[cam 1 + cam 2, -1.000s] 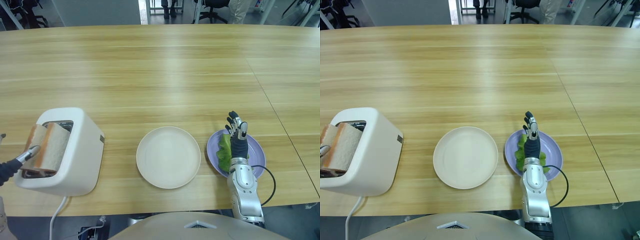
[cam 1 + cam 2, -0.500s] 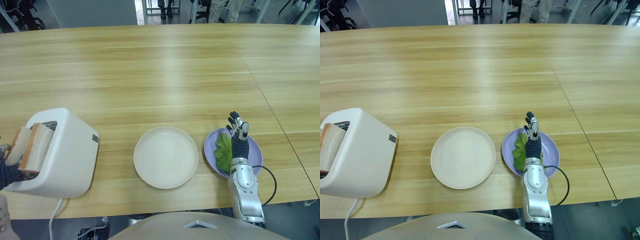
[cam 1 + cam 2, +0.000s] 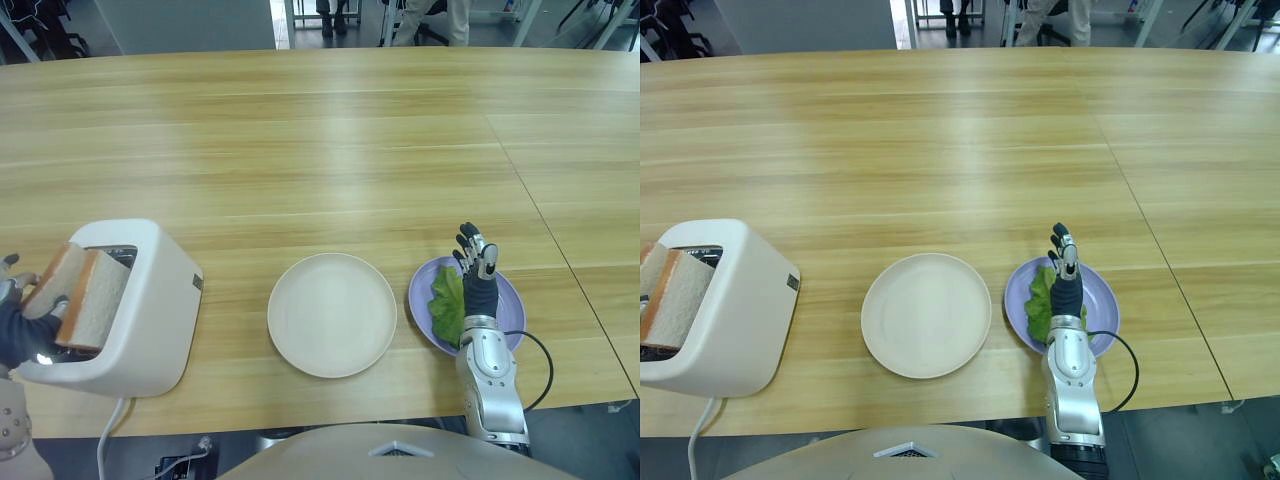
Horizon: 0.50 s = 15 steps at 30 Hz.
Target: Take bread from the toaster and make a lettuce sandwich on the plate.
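Left hand [image 3: 18,328] clamps bread [image 3: 88,305] at toaster [image 3: 155,310] slot; plate [image 3: 332,314] lies to its right, right hand [image 3: 479,276] straight-fingered, empty, over lettuce [image 3: 446,305]

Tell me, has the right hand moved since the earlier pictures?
No. The right hand sits at the same spot above the purple plate, beside the lettuce, as before.
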Each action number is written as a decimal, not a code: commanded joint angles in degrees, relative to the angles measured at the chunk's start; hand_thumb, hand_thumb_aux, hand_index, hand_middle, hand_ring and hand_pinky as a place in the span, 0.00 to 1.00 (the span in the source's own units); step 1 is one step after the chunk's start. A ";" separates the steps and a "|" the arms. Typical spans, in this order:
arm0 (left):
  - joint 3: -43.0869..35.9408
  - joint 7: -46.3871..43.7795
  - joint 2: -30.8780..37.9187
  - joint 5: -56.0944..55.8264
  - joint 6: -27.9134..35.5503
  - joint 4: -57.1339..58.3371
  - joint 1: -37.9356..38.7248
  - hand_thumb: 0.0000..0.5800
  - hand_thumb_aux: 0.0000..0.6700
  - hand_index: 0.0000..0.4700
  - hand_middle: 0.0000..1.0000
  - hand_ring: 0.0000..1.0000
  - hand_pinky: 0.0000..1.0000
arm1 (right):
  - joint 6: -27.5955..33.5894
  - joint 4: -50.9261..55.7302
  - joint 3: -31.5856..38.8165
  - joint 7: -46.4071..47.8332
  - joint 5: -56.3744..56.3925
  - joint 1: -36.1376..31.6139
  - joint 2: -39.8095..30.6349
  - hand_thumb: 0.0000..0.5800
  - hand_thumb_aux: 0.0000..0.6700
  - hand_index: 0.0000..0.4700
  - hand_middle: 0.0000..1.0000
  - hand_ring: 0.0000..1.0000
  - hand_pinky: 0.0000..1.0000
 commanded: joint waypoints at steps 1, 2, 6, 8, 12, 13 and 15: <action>1.61 -0.06 -0.35 -0.44 0.92 -1.99 -0.56 0.97 0.82 0.81 0.00 0.00 0.00 | 0.57 0.53 0.28 0.01 -0.44 -0.31 -0.08 0.00 0.00 0.00 0.00 0.00 0.00; 2.17 0.24 -0.37 -0.41 1.25 -2.56 -0.99 0.97 0.82 0.81 0.00 0.00 0.00 | 0.57 0.62 0.32 0.01 -0.43 -0.34 -0.11 0.00 0.00 0.00 0.00 0.00 0.00; 4.10 1.22 0.38 0.02 1.69 -3.65 -2.77 0.99 0.92 0.90 0.00 0.00 0.00 | 0.54 0.78 0.38 -0.03 -0.40 -0.40 -0.14 0.00 0.00 0.00 0.00 0.00 0.00; 4.48 1.39 0.39 -0.17 1.75 -3.74 -3.45 1.00 1.00 0.98 0.10 0.10 0.10 | 0.52 0.78 0.38 -0.03 -0.39 -0.43 -0.15 0.00 0.00 0.00 0.00 0.00 0.00; 4.92 1.21 0.00 -0.90 1.97 -4.43 -4.78 1.00 1.00 0.98 0.95 0.95 0.95 | 0.66 0.83 0.41 -0.05 -0.43 -0.68 -0.16 0.00 0.00 0.00 0.00 0.00 0.00; 5.11 1.13 0.05 -1.18 1.99 -4.56 -5.09 1.00 1.00 0.98 1.00 1.00 1.00 | 0.68 0.82 0.43 -0.07 -0.46 -0.70 -0.14 0.00 0.00 0.00 0.00 0.00 0.00; 5.65 0.79 0.12 -1.89 2.36 -4.84 -5.65 1.00 1.00 0.98 1.00 1.00 1.00 | 0.69 0.83 0.48 -0.08 -0.47 -0.75 -0.13 0.00 0.00 0.00 0.00 0.00 0.00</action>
